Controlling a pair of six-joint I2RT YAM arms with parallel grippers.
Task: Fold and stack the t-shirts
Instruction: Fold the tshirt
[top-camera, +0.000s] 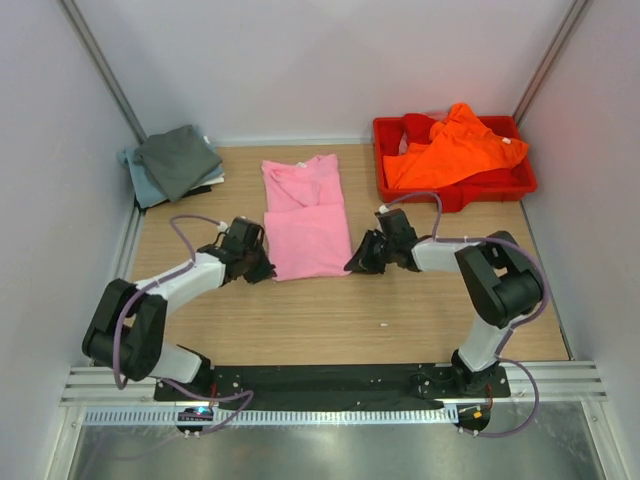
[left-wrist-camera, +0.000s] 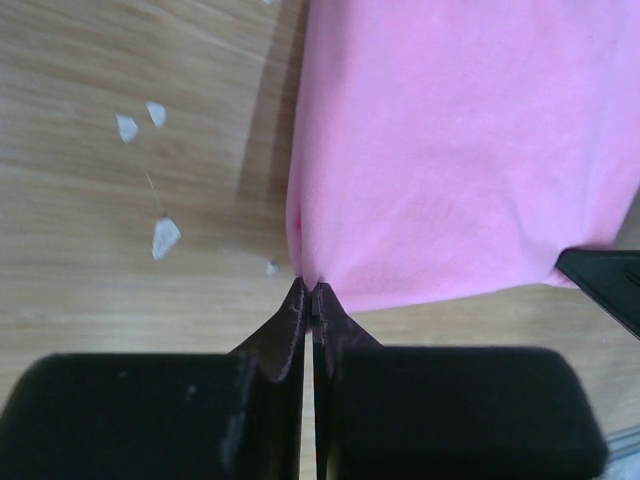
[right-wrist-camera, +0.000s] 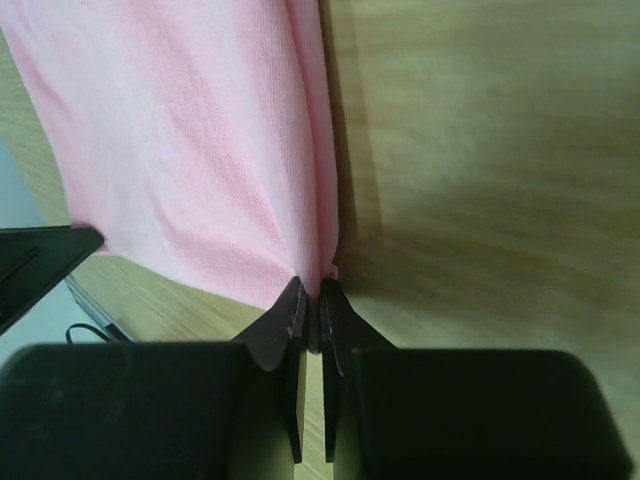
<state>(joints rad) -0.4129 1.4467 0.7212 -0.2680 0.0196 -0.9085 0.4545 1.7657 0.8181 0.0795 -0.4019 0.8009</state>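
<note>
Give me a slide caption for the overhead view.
Left gripper and right gripper pinch the pink t-shirt at its near corners; orange t-shirt lies in the red tray.

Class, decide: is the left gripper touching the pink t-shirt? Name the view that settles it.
Touching. In the left wrist view the left gripper is shut on the near corner of the pink t-shirt.

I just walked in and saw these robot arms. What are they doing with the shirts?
Two robot arms are folding shirts. The left gripper and the right gripper are each pinched shut on a near corner of the pink shirt, which lies flat on the table, already folded narrow. The orange shirt lies crumpled in the red tray. A dark grey shirt sits on a pale blue shirt in the far left corner.
</note>
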